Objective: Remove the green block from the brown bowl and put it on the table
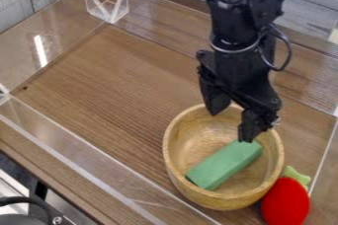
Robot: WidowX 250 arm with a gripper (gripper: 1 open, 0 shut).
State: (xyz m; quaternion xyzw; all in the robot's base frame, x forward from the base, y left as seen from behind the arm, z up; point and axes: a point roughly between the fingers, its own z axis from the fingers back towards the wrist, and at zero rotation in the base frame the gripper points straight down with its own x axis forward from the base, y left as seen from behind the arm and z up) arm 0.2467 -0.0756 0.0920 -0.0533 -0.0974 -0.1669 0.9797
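Note:
A flat green block (222, 164) lies slanted inside the brown bowl (179, 146), which stands on the table (106, 91) near the front right. My black gripper (231, 113) hangs open just above the bowl's far side, pointing steeply down. One of its fingertips (248, 129) reaches down past the rim, close above the upper end of the block. Nothing is between the fingers.
A red strawberry-like toy (286, 201) with green leaves rests against the bowl's right side. Low clear acrylic walls (79, 170) border the table, and a clear stand (106, 5) sits at the far left corner.

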